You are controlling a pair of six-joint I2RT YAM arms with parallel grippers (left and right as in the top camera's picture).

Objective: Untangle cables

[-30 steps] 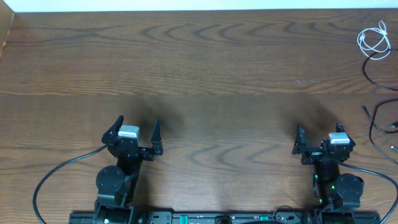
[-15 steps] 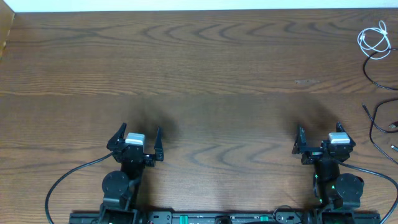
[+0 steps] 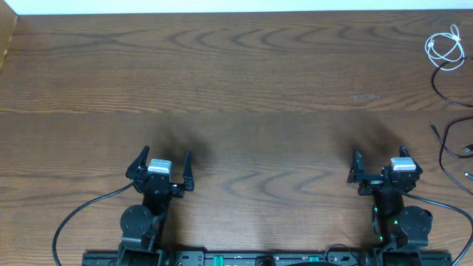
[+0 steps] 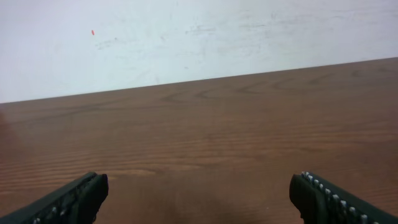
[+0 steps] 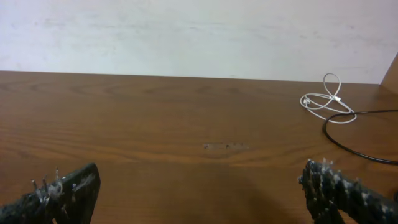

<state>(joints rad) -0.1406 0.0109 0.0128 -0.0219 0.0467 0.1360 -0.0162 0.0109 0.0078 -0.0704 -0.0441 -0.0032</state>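
The white cable (image 3: 444, 48) lies coiled in small loops at the far right of the wooden table (image 3: 244, 89); it also shows in the right wrist view (image 5: 326, 101). The black cable (image 3: 442, 85) runs from it toward the right edge, with more black loops (image 3: 449, 144) lower down; a stretch shows in the right wrist view (image 5: 348, 138). My left gripper (image 3: 164, 157) is open and empty near the front left, far from the cables. My right gripper (image 3: 378, 158) is open and empty at the front right, left of the black loops. The left wrist view (image 4: 199, 194) shows bare table and the white wall behind it.
A white wall (image 5: 199, 31) stands behind the table's far edge. The arms' thick black wires (image 3: 74, 210) curve along the front edge. A small scuff mark (image 3: 364, 96) is on the wood.
My left gripper has drawn back a little toward the front edge and shifted slightly right. The right arm and the cables have not moved.
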